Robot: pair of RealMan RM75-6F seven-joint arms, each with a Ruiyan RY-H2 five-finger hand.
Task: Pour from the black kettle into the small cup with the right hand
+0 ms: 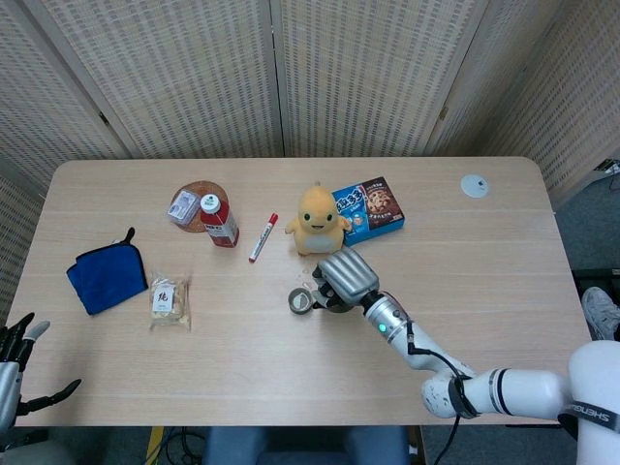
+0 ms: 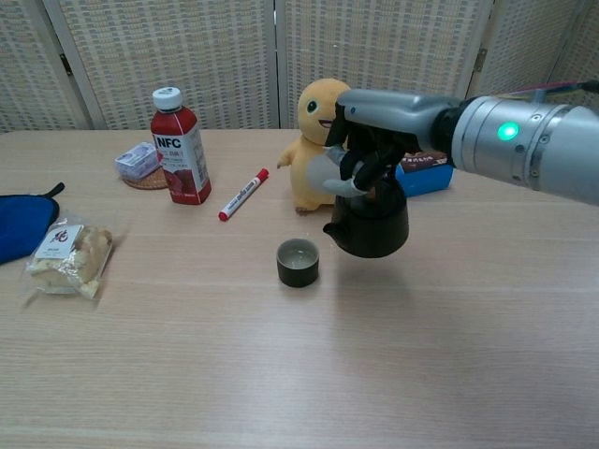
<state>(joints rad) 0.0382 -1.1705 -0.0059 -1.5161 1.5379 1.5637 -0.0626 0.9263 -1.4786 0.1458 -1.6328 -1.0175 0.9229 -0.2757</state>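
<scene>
One black kettle hangs just above the tabletop, right of the one small cup on the tabletop, gripped from above by the right robot hand, whose fingers curl round its top. From overhead that hand hides nearly all of the kettle, beside the cup. Behind stand one yellow plush toy, one red bottle and one marker; the left robot hand, fingers spread and empty, is cut off at the frame's lower-left corner.
</scene>
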